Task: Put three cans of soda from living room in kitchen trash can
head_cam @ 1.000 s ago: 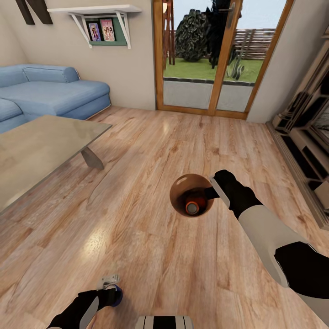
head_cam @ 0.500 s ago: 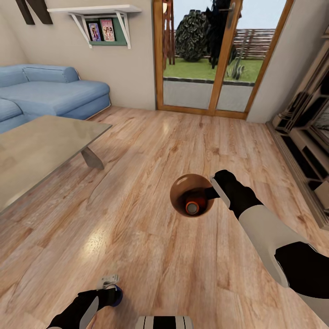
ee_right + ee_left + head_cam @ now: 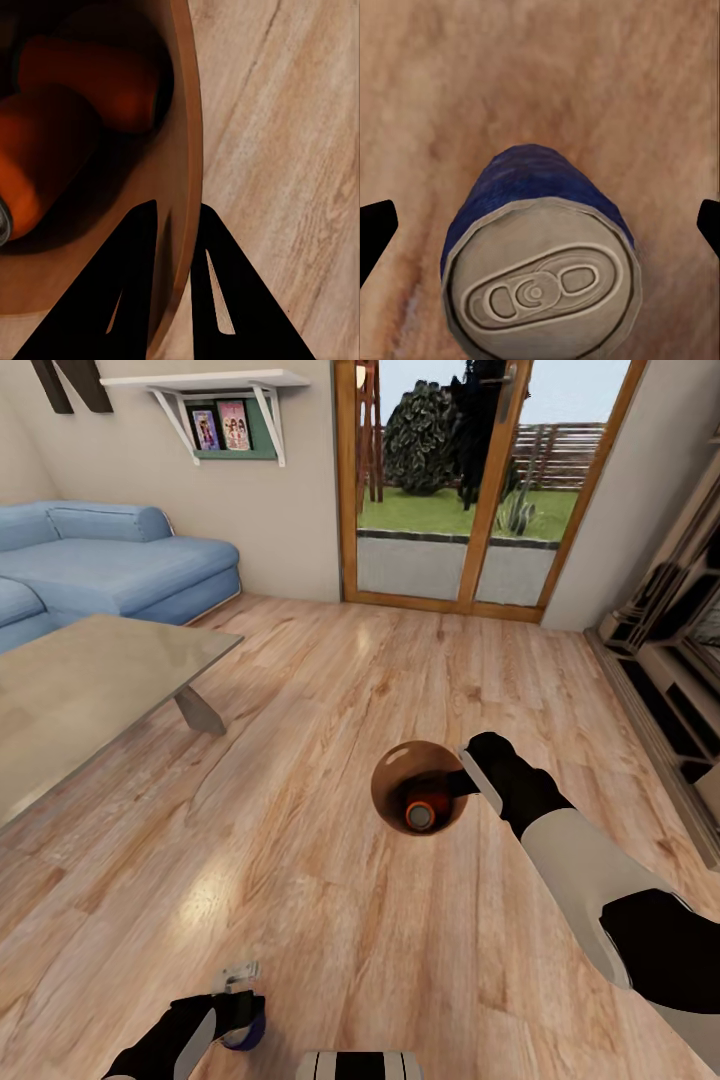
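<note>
My right gripper (image 3: 466,780) is shut on the rim of the tash can (image 3: 392,772), a round bin with a copper inside, carried above the wood floor. In the right wrist view its fingers (image 3: 135,247) straddle the bin wall (image 3: 182,112), one inside and one outside. Two orange cans of soda (image 3: 94,82) (image 3: 34,165) lie inside; the head view shows one grey top (image 3: 421,816). At the bottom left, a blue can of soda (image 3: 244,1028) sits at my left gripper (image 3: 238,1005). Its fingertips (image 3: 376,229) stand wide apart, not touching the can (image 3: 540,277) between them.
I am in the living room. A beige coffee table (image 3: 90,680) stands at the left, with a blue sofa (image 3: 120,560) behind it. A glazed wooden door (image 3: 470,490) is straight ahead. A low shelf unit (image 3: 665,690) runs along the right wall.
The blue can has slipped a little lower beside the left gripper. The view has shifted slightly. The right arm and the bin hold the same pose.
</note>
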Available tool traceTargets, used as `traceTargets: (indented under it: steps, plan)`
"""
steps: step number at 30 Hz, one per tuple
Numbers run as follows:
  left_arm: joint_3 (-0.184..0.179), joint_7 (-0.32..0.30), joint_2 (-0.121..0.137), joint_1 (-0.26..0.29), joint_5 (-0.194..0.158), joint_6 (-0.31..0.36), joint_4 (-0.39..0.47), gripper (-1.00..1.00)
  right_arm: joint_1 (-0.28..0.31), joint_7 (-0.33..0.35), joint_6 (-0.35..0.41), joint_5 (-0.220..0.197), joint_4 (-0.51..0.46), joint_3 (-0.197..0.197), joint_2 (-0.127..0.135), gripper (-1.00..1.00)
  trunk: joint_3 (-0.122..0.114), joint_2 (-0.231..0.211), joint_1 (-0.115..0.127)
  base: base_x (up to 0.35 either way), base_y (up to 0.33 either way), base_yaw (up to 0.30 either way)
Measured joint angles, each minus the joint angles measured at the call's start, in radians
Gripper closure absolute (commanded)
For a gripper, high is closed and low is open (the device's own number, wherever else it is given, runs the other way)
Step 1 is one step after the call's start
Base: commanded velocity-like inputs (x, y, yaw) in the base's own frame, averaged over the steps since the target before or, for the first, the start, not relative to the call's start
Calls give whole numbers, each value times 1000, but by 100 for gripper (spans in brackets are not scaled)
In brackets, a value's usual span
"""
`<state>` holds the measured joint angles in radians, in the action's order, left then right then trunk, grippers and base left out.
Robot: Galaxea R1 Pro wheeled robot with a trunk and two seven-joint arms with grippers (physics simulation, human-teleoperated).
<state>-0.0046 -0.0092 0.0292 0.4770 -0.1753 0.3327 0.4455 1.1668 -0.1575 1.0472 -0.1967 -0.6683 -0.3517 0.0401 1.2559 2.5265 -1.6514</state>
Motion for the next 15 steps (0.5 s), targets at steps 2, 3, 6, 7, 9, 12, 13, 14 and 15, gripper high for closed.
traceTargets:
  steps: [2,3,6,7,9,12,13,14,15]
  plan:
    - [0,0,-1,0,0,0,2,-100,-1,0,0,2,0,0,0,100,0,0,0,270,0,0]
    - [0,0,0,0,0,0,2,-100,-1,0,0,3,0,0,0,100,0,0,0,216,0,0]
    - [0,0,0,0,0,0,2,-100,-1,0,0,4,0,0,0,100,0,0,0,113,0,0]
    - [0,0,0,0,0,0,2,-100,-1,0,0,3,0,0,1,100,0,0,0,71,0,0]
    - [0,1,-1,0,0,0,2,-100,-1,0,0,2,0,-1,1,100,0,0,0,41,0,0]
    - [0,1,-1,0,0,-1,2,-100,-1,0,0,1,0,-1,1,100,0,0,0,21,0,0]
    - [0,1,-1,0,0,-1,2,-100,-1,0,0,1,0,-2,0,100,0,0,0,10,0,0]
    - [0,1,-1,0,0,-1,2,-100,-1,0,0,1,0,-2,0,100,0,0,0,6,0,0]
    - [0,1,-1,0,0,-1,3,-100,-1,0,0,2,0,-2,-1,100,0,0,0,5,0,0]
